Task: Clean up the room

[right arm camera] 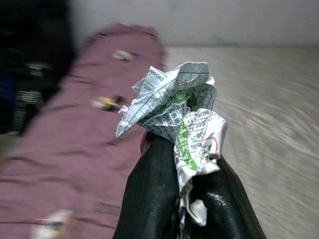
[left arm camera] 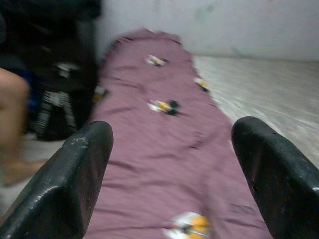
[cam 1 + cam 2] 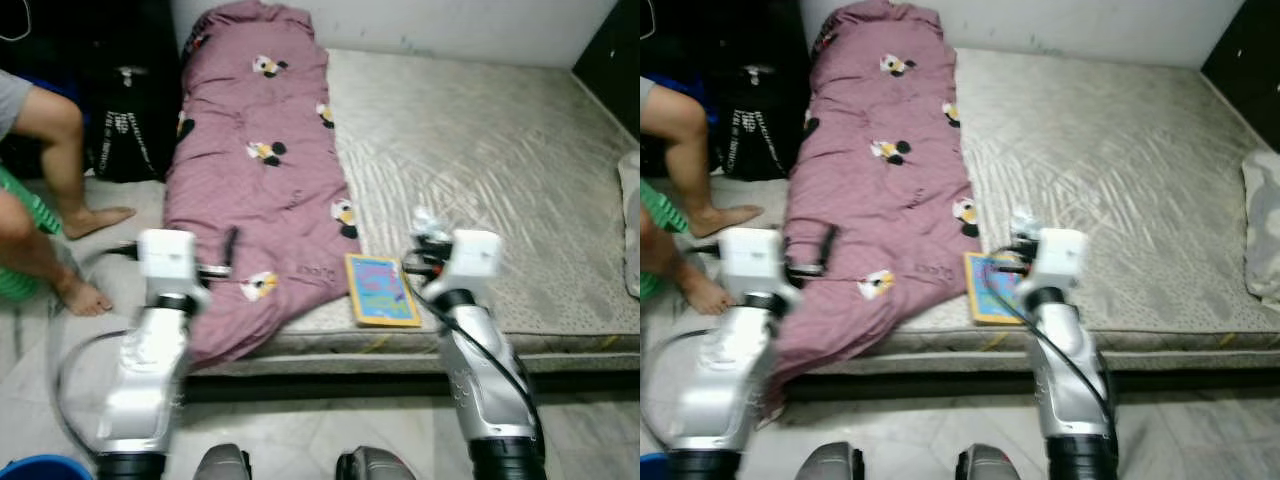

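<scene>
- Right gripper (image 1: 187, 174) right of centre pinches a crumpled paper (image 1: 174, 107), fingers closed on it.
- Left gripper (image 2: 172, 169) gapes wide, empty, over the purple blanket (image 3: 255, 180).
- A book (image 3: 380, 290) lies at centre on the mattress (image 3: 480, 150).

Soft, even indoor light falls on the mattress (image 3: 480, 150), without glare or hard shadows. The head views are slightly blurred. Both wrist views are soft, their backgrounds smeared, the left corners dark.

A home bedroom: bed with a purple blanket (image 3: 255, 180).
</scene>
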Robot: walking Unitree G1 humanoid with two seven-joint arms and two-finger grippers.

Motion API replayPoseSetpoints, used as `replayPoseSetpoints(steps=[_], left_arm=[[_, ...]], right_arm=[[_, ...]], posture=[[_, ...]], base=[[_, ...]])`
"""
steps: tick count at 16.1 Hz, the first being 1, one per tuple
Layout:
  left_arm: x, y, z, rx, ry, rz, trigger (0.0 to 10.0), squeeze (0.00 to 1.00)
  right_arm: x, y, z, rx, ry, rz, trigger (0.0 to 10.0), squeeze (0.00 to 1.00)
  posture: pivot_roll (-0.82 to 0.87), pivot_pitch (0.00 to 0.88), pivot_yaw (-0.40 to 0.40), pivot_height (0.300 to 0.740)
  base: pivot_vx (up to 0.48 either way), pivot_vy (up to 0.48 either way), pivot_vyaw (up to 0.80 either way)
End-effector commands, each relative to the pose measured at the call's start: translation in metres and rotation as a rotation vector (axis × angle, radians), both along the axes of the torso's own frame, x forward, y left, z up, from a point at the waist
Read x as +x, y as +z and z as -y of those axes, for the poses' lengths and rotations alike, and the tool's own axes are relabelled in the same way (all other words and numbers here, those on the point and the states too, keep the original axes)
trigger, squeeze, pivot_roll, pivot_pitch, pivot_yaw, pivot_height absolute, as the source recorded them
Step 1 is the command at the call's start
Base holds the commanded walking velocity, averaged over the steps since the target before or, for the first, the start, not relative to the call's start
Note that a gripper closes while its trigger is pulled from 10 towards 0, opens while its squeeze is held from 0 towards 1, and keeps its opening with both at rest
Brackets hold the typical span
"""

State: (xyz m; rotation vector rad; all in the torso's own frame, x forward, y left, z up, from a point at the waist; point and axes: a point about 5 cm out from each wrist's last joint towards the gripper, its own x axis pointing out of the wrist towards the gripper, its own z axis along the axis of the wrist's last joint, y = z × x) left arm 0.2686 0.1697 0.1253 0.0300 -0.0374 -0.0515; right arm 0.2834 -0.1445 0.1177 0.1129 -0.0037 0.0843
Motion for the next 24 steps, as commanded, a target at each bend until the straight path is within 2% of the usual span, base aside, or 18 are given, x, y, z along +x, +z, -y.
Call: replayPoseSetpoints(steps=[1, 3, 6, 10, 14, 24], left_arm=[[-0.001, 0.01, 0.005, 0.01, -0.001, 0.039, 10.0, 0.0], [-0.001, 0.007, -0.002, 0.021, 0.067, -0.006, 10.0, 0.0], [-0.003, 0.002, -0.001, -0.015, 0.005, -0.013, 10.0, 0.0], [-0.006, -0.004, 0.002, -0.043, 0.007, -0.044, 10.0, 0.0], [-0.005, -0.006, -0.002, -0.015, 0.021, -0.04, 10.0, 0.0], [-0.005, -0.01, 0.001, 0.005, 0.027, -0.039, 10.0, 0.0]], right_arm=[[0.0, 0.004, 0.01, -0.023, -0.017, 0.017, 10.0, 0.0], [0.0, 0.003, 0.009, -0.022, -0.012, 0.012, 10.0, 0.0], [-0.001, 0.003, 0.006, -0.028, 0.007, 0.013, 10.0, 0.0], [-0.003, 0.003, 0.009, -0.021, 0.002, 0.009, 10.0, 0.0], [-0.003, 0.001, 0.008, -0.012, 0.004, 0.008, 10.0, 0.0], [-0.001, 0.001, 0.007, -0.006, 0.016, 0.008, 10.0, 0.0]], posture=[[0.04, 0.12, -0.068, 0.74], [0.04, 0.118, -0.07, 0.74], [0.03, 0.115, -0.069, 0.74], [0.03, 0.11, -0.072, 0.74], [0.03, 0.098, -0.069, 0.74], [0.03, 0.084, -0.071, 0.74]], base=[[0.0, 0.0, 0.8], [0.0, 0.0, 0.8], [0.0, 0.0, 0.8], [0.0, 0.0, 0.8], [0.0, 0.0, 0.8], [0.0, 0.0, 0.8]])
